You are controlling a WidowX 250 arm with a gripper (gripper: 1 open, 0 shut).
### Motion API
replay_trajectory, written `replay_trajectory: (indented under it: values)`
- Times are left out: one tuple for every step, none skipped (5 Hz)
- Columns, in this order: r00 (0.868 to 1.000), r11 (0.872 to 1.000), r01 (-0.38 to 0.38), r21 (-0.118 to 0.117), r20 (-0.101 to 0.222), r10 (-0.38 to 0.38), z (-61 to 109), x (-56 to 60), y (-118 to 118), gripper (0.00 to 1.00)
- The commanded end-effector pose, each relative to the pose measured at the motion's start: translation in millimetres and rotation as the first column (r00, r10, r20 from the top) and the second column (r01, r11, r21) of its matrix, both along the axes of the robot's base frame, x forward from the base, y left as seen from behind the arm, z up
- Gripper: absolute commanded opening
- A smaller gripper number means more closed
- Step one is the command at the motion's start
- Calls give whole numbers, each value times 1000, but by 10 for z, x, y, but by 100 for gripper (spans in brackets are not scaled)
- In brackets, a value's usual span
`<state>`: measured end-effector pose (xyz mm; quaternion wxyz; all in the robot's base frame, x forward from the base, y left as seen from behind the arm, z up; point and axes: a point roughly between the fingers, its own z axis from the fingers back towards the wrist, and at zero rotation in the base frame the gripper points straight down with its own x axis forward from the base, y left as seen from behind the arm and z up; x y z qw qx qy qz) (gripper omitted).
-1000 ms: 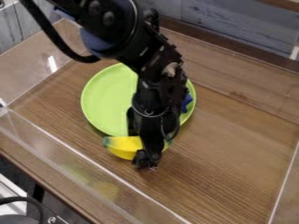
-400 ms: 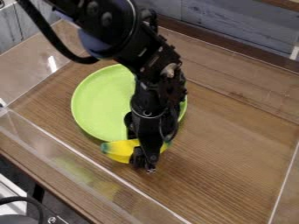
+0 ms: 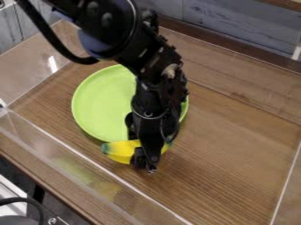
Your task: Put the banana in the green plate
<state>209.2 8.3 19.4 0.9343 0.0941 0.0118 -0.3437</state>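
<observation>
The green plate [image 3: 100,101] lies on the wooden table, left of centre. Just off its near rim, the yellow banana [image 3: 119,151] rests on the table. My gripper [image 3: 143,158] reaches straight down from the black arm, and its dark fingers are shut on the banana's right end. The banana's left part and right tip show. The arm hides the plate's right side.
Clear acrylic walls [image 3: 47,145] fence the table on the left and front. Bare wood stretches to the right of the arm.
The fingers have closed onto the banana. The plate and banana have shifted slightly left. Nothing has moved in the last half second.
</observation>
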Motion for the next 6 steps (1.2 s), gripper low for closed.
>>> replay_trajectory:
  values:
    - [1000, 1000, -14, 2, 9, 14, 4, -3, 35, 0]
    - [1000, 1000, -13, 1, 12, 13, 3, -4, 35, 0]
    - [1000, 1000, -12, 1, 15, 12, 1, -4, 34, 0]
    - [1000, 1000, -12, 0, 18, 12, -2, -3, 33, 0]
    - [1000, 1000, -11, -1, 21, 11, -2, -4, 31, 0]
    - [1000, 1000, -11, -2, 23, 11, -4, -3, 30, 0]
